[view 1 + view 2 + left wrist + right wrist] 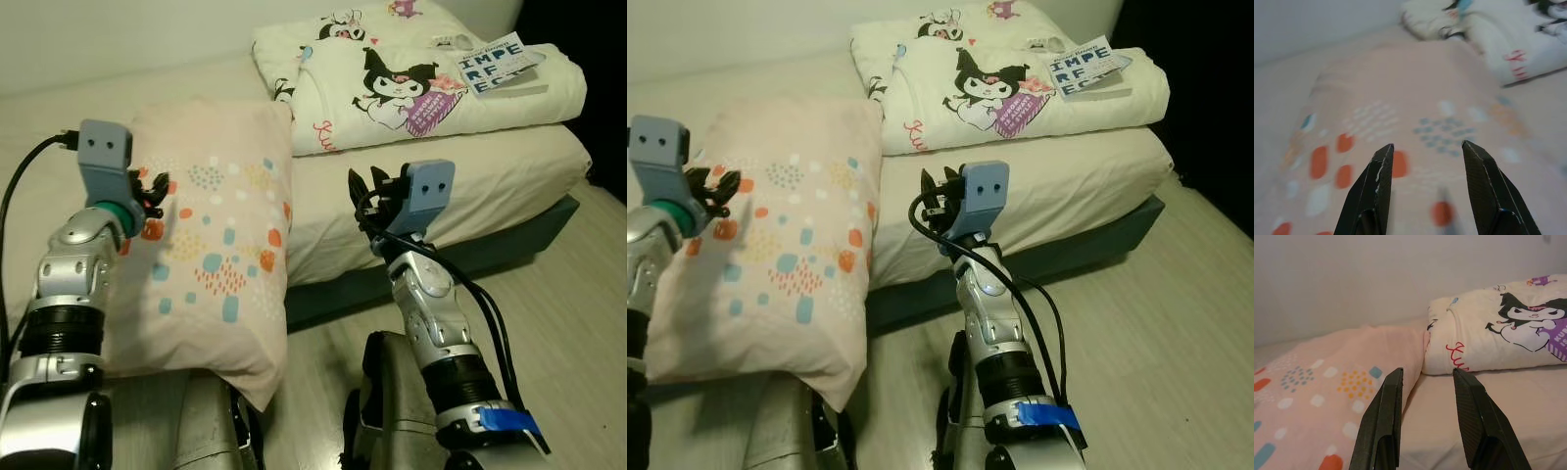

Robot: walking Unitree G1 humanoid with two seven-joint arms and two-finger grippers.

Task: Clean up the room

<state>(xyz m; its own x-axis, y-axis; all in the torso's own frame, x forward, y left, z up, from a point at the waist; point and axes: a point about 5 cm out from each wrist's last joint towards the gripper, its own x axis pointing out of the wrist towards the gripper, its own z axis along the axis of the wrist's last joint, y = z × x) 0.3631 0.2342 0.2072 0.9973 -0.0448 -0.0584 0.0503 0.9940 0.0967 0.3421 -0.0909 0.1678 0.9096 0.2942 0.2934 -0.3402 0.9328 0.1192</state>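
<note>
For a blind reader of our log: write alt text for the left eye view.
A pink pillow with coloured dots hangs over the near edge of a bed, the left end effector at its face and the right end effector raised beside it. A folded cartoon-print blanket with a book on top lies behind.

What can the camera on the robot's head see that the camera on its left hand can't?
The left eye view takes in the book on the folded cartoon blanket, the wooden floor, the right gripper raised beside the mattress, and the left gripper from behind. The left wrist view brings the left gripper's two black fingers up close, spread apart above orange spots. Both take in the dotted pink pillow and part of the blanket.
</note>
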